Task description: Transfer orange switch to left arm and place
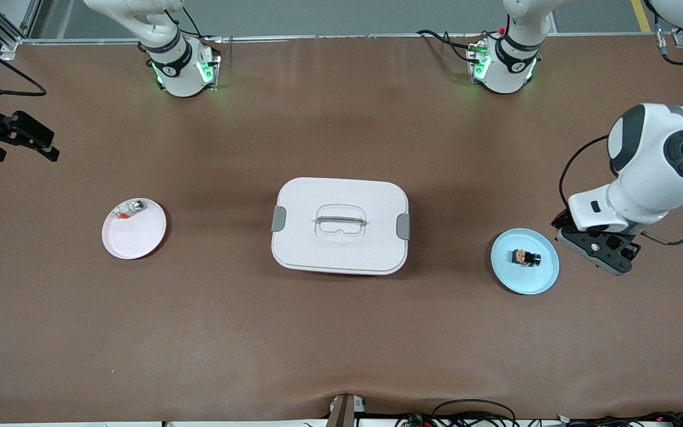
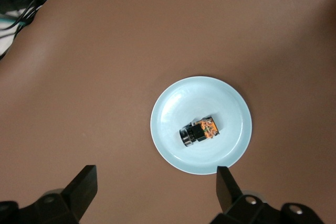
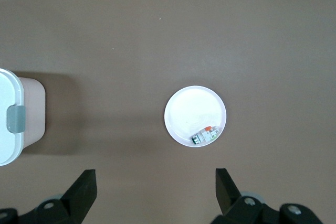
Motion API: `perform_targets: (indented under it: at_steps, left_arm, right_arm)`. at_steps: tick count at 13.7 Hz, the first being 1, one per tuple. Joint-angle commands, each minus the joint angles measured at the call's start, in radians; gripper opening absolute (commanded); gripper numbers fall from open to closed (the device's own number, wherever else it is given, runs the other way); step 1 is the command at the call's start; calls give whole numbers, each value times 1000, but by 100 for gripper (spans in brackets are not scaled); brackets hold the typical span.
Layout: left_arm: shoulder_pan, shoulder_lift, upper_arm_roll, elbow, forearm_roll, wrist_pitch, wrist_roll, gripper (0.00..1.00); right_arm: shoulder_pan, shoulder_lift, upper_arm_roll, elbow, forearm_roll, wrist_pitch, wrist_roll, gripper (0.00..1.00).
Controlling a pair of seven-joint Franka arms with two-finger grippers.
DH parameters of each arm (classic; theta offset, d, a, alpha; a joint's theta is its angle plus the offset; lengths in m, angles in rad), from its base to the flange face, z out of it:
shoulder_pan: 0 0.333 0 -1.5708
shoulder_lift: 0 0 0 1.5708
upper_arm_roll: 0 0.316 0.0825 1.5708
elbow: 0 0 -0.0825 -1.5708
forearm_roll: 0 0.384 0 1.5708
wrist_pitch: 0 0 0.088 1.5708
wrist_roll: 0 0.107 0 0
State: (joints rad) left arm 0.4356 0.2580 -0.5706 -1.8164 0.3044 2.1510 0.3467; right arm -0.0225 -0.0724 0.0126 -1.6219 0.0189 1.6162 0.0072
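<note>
Found orange switch (image 1: 524, 257) lying on blue plate (image 1: 525, 279) toward the left arm's end from the box (image 1: 340, 225), left gripper (image 1: 599, 252) moving away from that plate, fingers (image 2: 84, 184) released after placing it; right gripper (image 1: 24, 139) waiting, released.

Brown surface (image 1: 341, 332), matte, with slight wrinkles along the edge nearest the front camera.

Pale pink plate (image 1: 134, 229) lies toward the right arm's end of the surface. A small silver-green piece with a red bit (image 1: 131, 208) rests in it, against the rim on the side farther from the front camera.

Light blue plate (image 1: 524, 261) lies toward the left arm's end, slightly nearer the front camera than the pink plate.

Loose black cables (image 1: 472, 415) run along the surface edge nearest the front camera. Both plates sit flat and well apart.
</note>
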Motion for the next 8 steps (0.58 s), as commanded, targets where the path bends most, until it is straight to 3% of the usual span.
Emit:
perform_targets:
  at_steps: [1,8]
  left_arm:
    - [3,-72,-12,5,-24,-71,-200,100]
    - [8,-98,-17,241,-120,-443,-431,100]
  right_arm:
    - [-19,9,13,20,-11,-13,-1,100]
    - [-37,8,9,23,-13,-15,-1,100]
